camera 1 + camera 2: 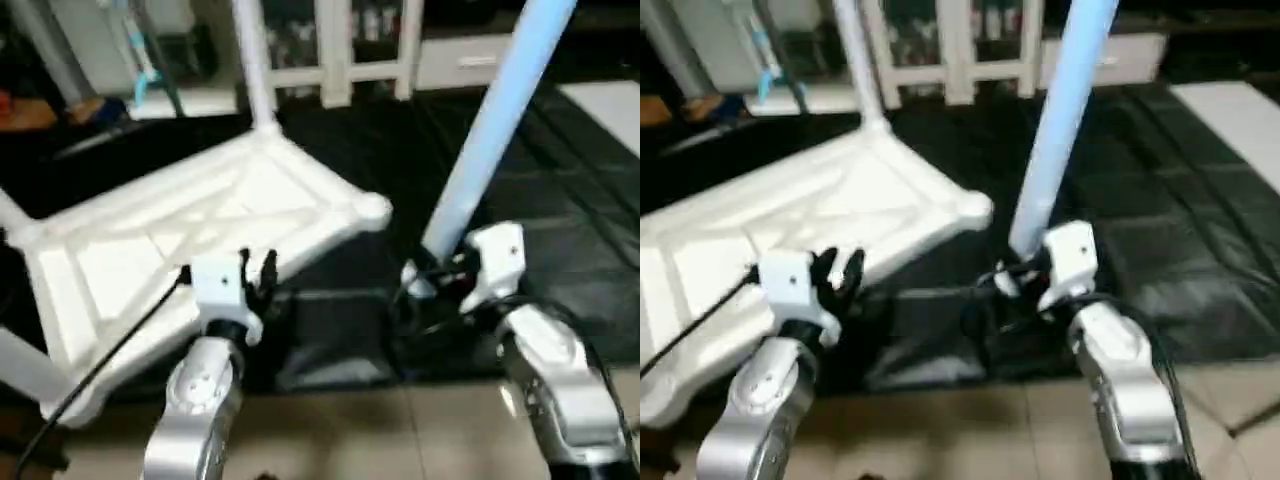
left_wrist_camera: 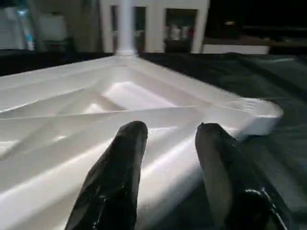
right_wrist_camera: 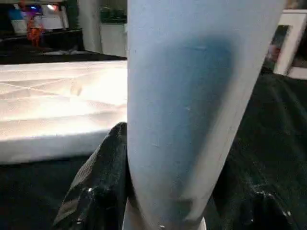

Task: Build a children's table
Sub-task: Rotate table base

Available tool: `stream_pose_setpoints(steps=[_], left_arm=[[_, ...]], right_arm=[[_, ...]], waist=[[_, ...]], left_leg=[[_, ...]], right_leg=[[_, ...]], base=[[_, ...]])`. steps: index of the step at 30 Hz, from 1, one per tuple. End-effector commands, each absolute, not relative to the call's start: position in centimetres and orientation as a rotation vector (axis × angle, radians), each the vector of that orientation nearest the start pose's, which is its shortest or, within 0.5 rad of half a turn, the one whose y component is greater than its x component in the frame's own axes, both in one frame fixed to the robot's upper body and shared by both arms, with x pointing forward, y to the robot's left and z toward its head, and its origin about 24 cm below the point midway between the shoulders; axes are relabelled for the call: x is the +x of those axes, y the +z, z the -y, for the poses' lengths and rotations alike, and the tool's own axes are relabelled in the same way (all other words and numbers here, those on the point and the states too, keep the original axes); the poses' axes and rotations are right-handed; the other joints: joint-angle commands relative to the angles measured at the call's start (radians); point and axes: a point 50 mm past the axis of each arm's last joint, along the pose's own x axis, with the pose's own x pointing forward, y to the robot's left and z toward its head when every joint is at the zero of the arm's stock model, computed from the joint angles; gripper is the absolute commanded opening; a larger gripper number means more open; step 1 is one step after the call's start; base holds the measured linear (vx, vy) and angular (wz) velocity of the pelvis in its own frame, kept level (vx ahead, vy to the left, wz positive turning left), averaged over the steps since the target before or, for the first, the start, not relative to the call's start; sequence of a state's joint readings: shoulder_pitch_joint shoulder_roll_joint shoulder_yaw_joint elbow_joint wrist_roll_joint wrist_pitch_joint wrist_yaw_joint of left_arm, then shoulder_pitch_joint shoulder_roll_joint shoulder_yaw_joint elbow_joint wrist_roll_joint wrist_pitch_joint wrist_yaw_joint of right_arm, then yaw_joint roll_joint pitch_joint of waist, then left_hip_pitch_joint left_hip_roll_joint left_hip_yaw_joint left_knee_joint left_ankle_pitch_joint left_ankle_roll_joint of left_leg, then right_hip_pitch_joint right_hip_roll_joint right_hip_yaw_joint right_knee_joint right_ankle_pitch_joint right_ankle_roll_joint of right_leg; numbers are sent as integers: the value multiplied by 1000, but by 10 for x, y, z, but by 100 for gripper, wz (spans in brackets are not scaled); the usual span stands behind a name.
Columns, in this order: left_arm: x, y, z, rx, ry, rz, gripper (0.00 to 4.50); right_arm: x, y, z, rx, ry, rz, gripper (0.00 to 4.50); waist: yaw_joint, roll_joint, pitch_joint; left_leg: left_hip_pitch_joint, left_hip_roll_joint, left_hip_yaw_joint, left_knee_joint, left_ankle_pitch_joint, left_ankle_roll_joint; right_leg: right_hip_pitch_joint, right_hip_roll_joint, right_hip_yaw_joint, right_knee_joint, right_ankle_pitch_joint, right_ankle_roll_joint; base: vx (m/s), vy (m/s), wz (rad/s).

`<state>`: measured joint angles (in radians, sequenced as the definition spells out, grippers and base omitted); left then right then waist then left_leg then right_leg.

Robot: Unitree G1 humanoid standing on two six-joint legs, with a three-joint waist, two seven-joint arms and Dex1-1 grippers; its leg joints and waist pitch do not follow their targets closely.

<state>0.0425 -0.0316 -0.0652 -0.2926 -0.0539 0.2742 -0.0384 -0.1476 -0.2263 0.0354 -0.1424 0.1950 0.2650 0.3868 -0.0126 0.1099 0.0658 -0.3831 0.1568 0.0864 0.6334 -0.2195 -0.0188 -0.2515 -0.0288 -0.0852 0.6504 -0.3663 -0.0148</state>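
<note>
The tabletop (image 1: 200,235) lies upside down on a black floor mat (image 1: 560,220), occupying the left half and centre of the left eye view. Its X-ribbed underside faces up. 1 round corner socket (image 1: 372,208) points toward the frame centre and carries no leg. 1 white fitted leg (image 1: 254,65) stands upright from the far corner, at the upper centre of the frame. 2 further legs extend out of frame at the left edge, 1 at mid-height (image 1: 10,212) and 1 at the lower left (image 1: 22,365).

The left gripper (image 1: 258,272) sits in the lower centre-left of the left eye view, at the near edge of the tabletop. Its 2 black fingers (image 2: 117,167) are spread with a clear gap between them and pinch nothing; the tabletop rim lies just beyond them in the left wrist view.

The right gripper (image 1: 432,275) sits right of centre in the left eye view. Its fingers (image 3: 98,187) are pressed against both sides of the held leg (image 1: 495,125), near its lower end. This leg rises at a tilt toward the upper right of the frame, well apart from the empty socket.

White shelving (image 1: 345,50) stands across the top of the frame. No brand, label or writing is legible on any part
</note>
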Motion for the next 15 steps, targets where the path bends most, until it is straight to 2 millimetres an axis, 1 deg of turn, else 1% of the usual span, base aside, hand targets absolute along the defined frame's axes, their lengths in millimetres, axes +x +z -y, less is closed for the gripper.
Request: stream_pose_setpoints(steps=[1, 2, 3, 4, 5, 6, 7, 8, 9, 10, 11, 12, 13, 14, 15], left_arm=[[242, 73, -125, -92, -105, -19, 200], [242, 72, -126, -93, -96, -22, 200], [242, 72, -125, -95, -92, -23, 200], [242, 73, -124, -100, -93, -17, 200], [242, 75, -123, -105, -98, -12, 200], [241, 76, -122, -102, -108, -12, 200], [241, 77, -121, -105, -120, -3, 200], [241, 78, -120, -107, -135, 8, 200], [240, 74, -120, -106, -156, -11, 200], [240, 72, -120, -105, -165, -22, 200], [239, 68, -114, -63, -275, -52, 200], [239, 68, -114, -63, -275, -52, 200], [237, 70, -106, -87, -435, -65, 217], [237, 70, -106, -87, -435, -65, 228], [239, 68, -105, -84, -495, -96, 234]], right_arm=[[274, 93, 150, -70, 498, 8, 187], [274, 93, 150, -73, 504, 8, 187], [275, 93, 151, -74, 508, 10, 187], [275, 94, 152, -74, 510, 13, 187], [276, 95, 154, -73, 509, 16, 187], [277, 96, 155, -74, 509, 19, 187], [278, 97, 155, -73, 508, 21, 187], [279, 98, 155, -73, 507, 23, 187], [280, 97, 155, -78, 506, 23, 187], [280, 96, 156, -81, 505, 22, 187], [281, 98, 158, -90, 515, 32, 187], [281, 98, 158, -90, 515, 32, 187], [281, 100, 162, -93, 523, 36, 187], [281, 100, 162, -93, 523, 36, 187], [282, 100, 164, -100, 525, 33, 187]], waist=[[-62, 1, -81], [-68, -10, -87], [-67, -31, -77], [-66, -39, -73], [-53, -72, -60], [-24, -161, -59], [4, -147, -72], [0, -143, -69], [9, -122, -57], [4, -128, -54], [8, -109, -60], [25, -60, -77], [-6, -68, -61], [9, -40, -84], [15, -42, -95]], left_leg=[[183, 178, -169, -92, -6, 509], [184, 179, -173, -86, 81, 553], [169, 161, -153, -91, 162, 583], [155, 148, -139, -100, 170, 576], [108, 87, -82, -103, 69, 496], [3, -61, 17, -25, -197, 332], [-26, -104, 31, 87, -207, 285], [-71, -80, -3, 129, -93, 201], [-76, -71, -16, 107, 12, 132], [-70, -63, -16, 87, 64, 108], [-57, -39, -13, 11, 196, 83], [-22, 3, -22, -46, 312, 94], [-27, 72, -50, -67, 261, 181], [0, 95, -65, -56, 281, 187], [36, 112, -70, -45, 299, 215]], right_leg=[[-158, -38, 28, 91, -68, 35], [-178, -51, 37, 105, -44, 78], [-200, -63, 54, 114, 16, 134], [-202, -67, 61, 116, 50, 145], [-174, -79, 88, 44, 160, 93], [-57, -100, 169, -108, 39, 117], [-11, -157, 218, -138, -92, 108], [27, -188, 224, -123, -139, 49], [18, -174, 202, -109, 68, -5], [6, -161, 183, -103, 183, -31], [-10, -115, 124, -79, 377, -75], [-33, -92, 87, -55, 482, -76], [-59, -89, 80, -31, 481, -67], [-62, -92, 74, -11, 457, -88], [-94, -100, 81, -13, 393, -123]], base=[[202, 49, -3], [195, 7, -4], [155, -15, -15], [155, -15, -15], [130, -35, -14], [131, -91, 0], [131, -91, 0], [141, -102, -5], [131, -37, -10], [131, -37, -10], [110, -14, -6], [110, 54, -12], [110, 54, -12], [98, 85, -4], [46, 68, 3]])
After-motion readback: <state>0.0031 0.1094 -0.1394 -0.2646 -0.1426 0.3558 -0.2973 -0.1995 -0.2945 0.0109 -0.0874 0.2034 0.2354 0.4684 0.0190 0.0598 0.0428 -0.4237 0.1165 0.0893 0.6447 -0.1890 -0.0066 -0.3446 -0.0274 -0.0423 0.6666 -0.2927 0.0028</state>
